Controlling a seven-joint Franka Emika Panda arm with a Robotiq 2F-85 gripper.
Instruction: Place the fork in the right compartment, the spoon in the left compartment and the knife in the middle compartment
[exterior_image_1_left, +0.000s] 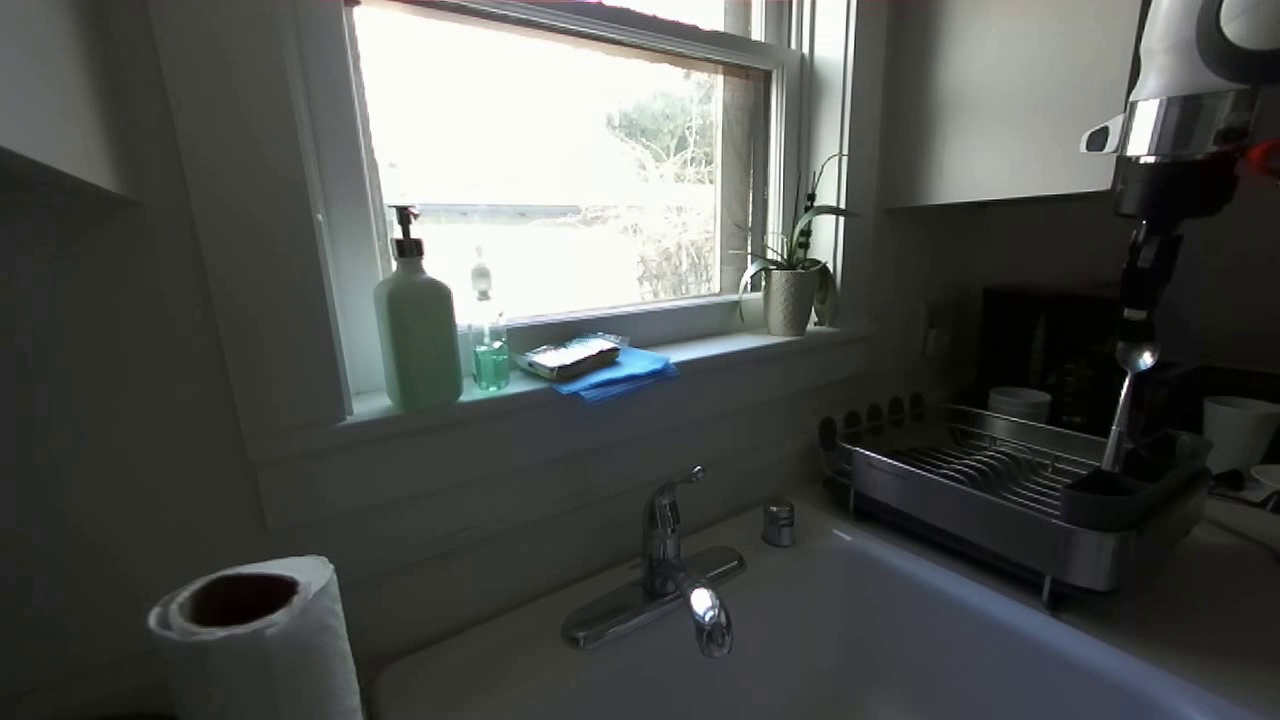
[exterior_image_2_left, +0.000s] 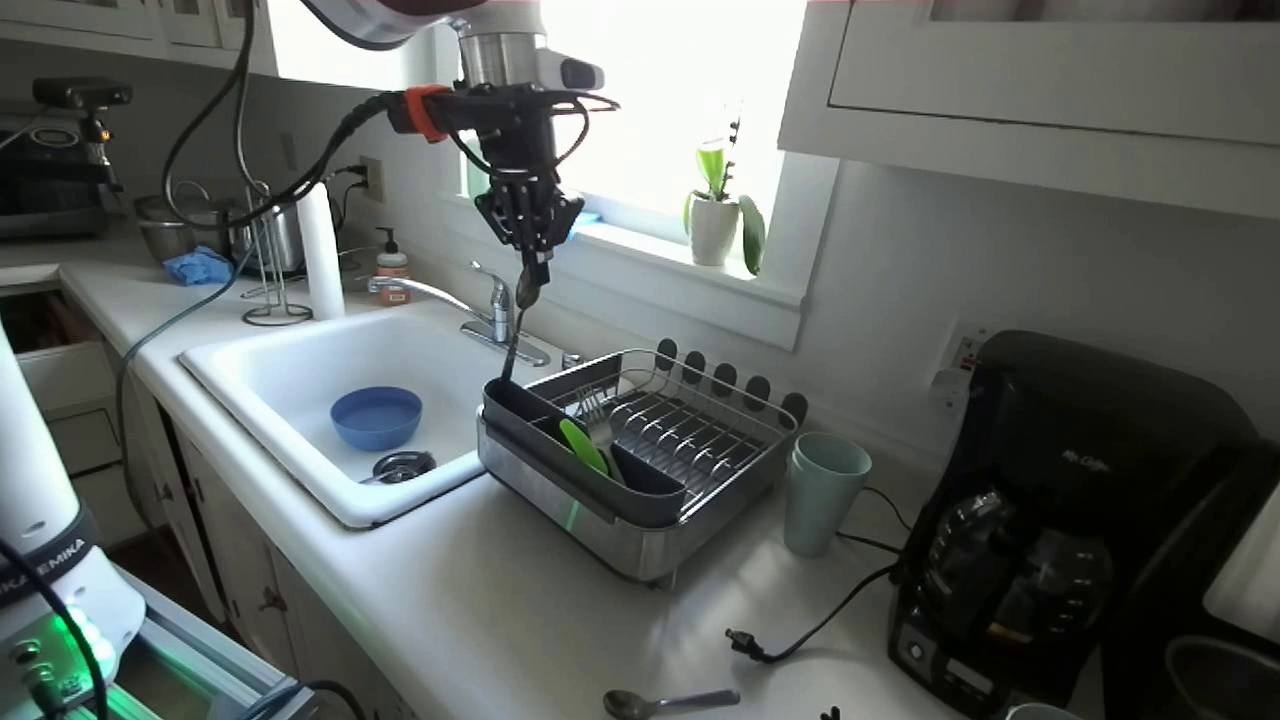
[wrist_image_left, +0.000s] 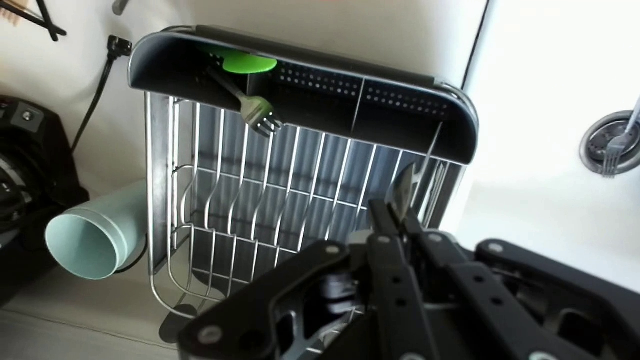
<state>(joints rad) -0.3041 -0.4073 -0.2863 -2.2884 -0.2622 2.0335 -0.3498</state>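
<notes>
Kitchen counter (exterior_image_2_left: 540, 620), spoon (exterior_image_1_left: 1128, 388) between the jaws

In an exterior view, the arm's smooth, rounded grey-white link (exterior_image_1_left: 1170, 60) ends in a polished silver metal collar (exterior_image_1_left: 1185, 127) above a matte black cylindrical coupling (exterior_image_1_left: 1175, 188). Beside the collar is a white tab (exterior_image_1_left: 1104, 134) with a black oval face. Black cables (exterior_image_2_left: 347, 128) loop near a bright orange-red band (exterior_image_2_left: 427, 113). The curved white base (exterior_image_2_left: 25, 450) shows "EMIKA" lettering (exterior_image_2_left: 60, 562) and glowing green lights (exterior_image_2_left: 85, 645). In the wrist view, the angular black gripper (wrist_image_left: 396, 215) has slim bar-shaped fingers (wrist_image_left: 392, 262) and round silver screw heads (wrist_image_left: 209, 335).
</notes>
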